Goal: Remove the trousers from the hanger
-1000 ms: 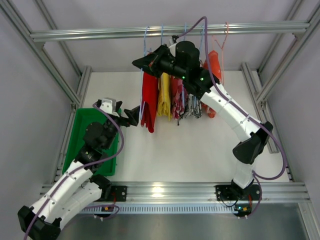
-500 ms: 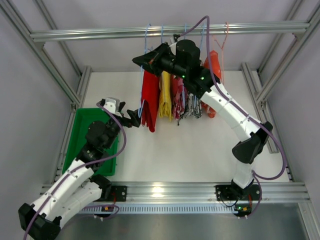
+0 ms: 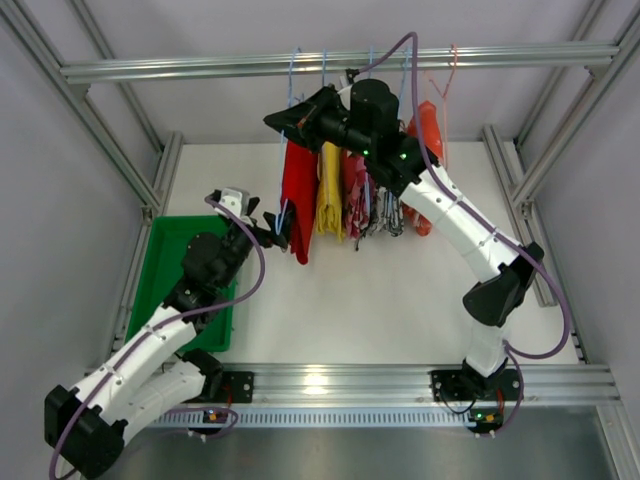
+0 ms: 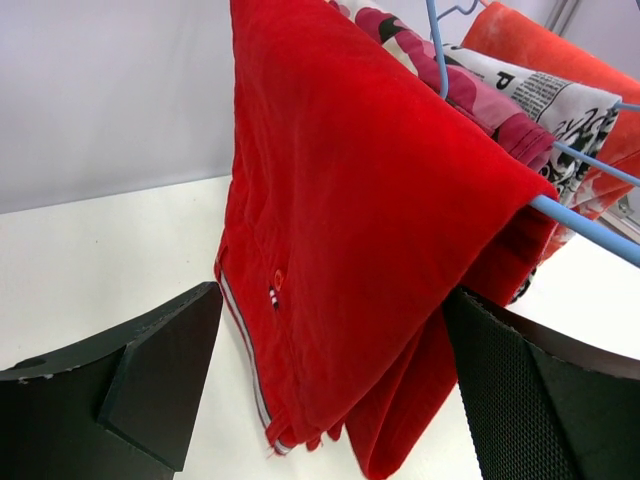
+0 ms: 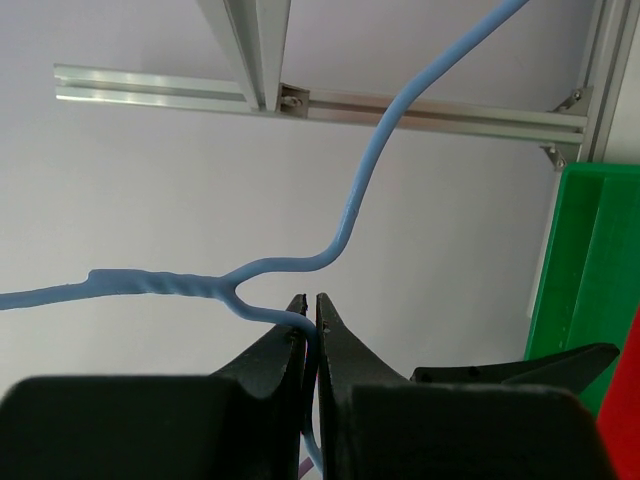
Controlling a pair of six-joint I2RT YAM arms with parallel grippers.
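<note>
**Red trousers sat between a spread pincer, not yet gripped**

The left pincer (image 4: 335,390) stood spread around the lower end of the red trousers (image 4: 350,200), which hung folded over the blue hanger (image 5: 350,220) at 12 o'clock above the worktop (image 3: 380,300). The right pincer (image 5: 312,335) was pressed together on the hanger's wire below its twist. Closing too high could catch the hanger bar, and a hard pull might slip the wire from that thin hold or swing the hanger into the yellow trousers (image 3: 328,190) at 12 o'clock.
</note>
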